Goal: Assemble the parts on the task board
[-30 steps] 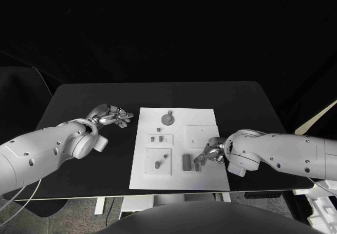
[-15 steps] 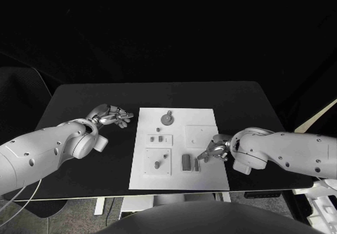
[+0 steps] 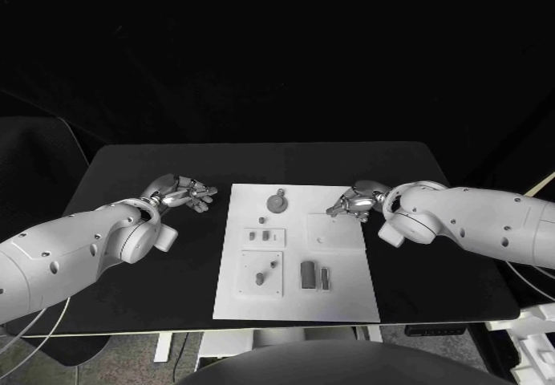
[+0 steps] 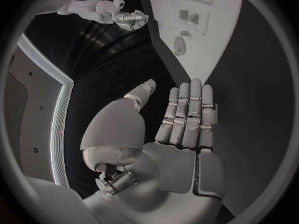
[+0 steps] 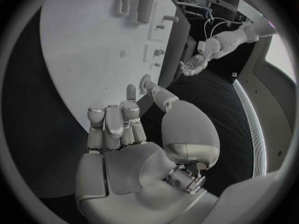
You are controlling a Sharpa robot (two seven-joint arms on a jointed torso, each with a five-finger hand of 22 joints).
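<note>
The white task board [image 3: 347, 301] lies mid-table. On it are a round grey part [image 3: 277, 201] at the far end, small pieces [image 3: 264, 235] on a raised plate, another piece on a square plate [image 3: 261, 277], and two grey bars [image 3: 308, 273] lying side by side near the front. My left hand [image 3: 182, 193] hovers over the black table left of the board's far corner, fingers straight and together, holding nothing [image 4: 184, 117]. My right hand [image 3: 355, 202] is at the board's far right edge, above a plain raised square [image 3: 335, 230], fingers loosely bent and holding nothing [image 5: 115, 124].
Black table [image 3: 139, 160] surrounds the board, with bare surface on both sides and behind it. The right wrist view shows the board [image 5: 81, 45], the bars [image 5: 144, 7] and my left hand [image 5: 194, 63] beyond it.
My right hand has moved from beside the grey bars near the board's front to its far right edge. The left hand stays put. The head camera has shifted slightly.
</note>
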